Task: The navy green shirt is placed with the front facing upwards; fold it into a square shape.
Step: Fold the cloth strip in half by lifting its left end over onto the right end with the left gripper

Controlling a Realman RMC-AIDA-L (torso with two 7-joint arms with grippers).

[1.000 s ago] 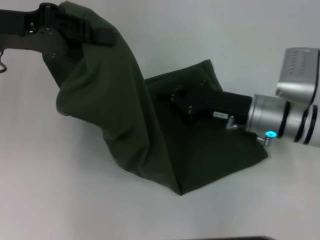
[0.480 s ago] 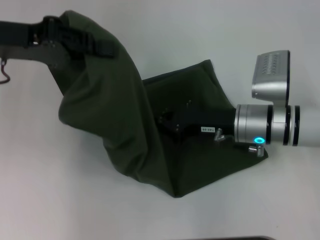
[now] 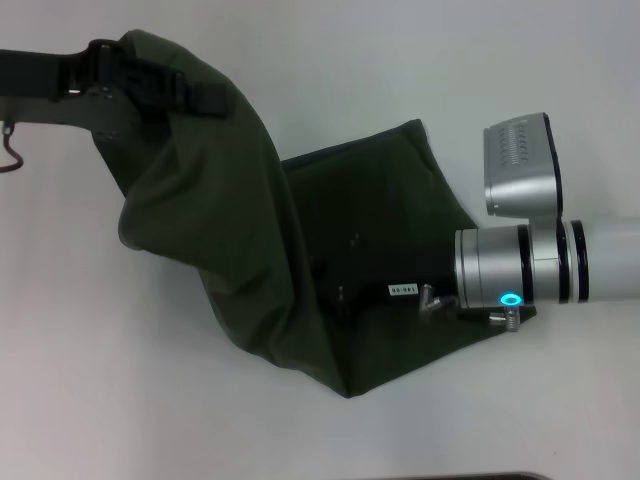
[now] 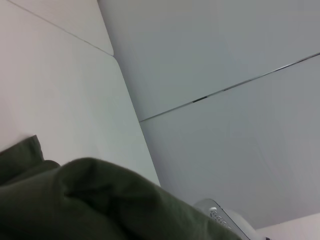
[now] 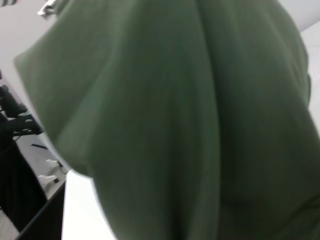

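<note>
Since a second ago, the right arm has pushed further in over the navy green shirt (image 3: 250,260) from the right edge of the white tabletop (image 3: 120,400), so its silver wrist now hangs above the shirt's right border and its black gripper (image 3: 345,290) reaches to the middle of the cloth. Nearest the front edge, a folded point of the shirt lies flat on the table. Behind it, the lower layer spreads toward the right side, dark olive and plain, with no print showing. The right gripper sits low over this layer; its fingers are closed, though hard to make out against the dark fabric. Further back, toward the far left corner, the left gripper (image 3: 150,85) holds a bunched part of the shirt raised off the table, fingers clamped on the cloth, which drapes down in a broad fold to the flat layer.
</note>
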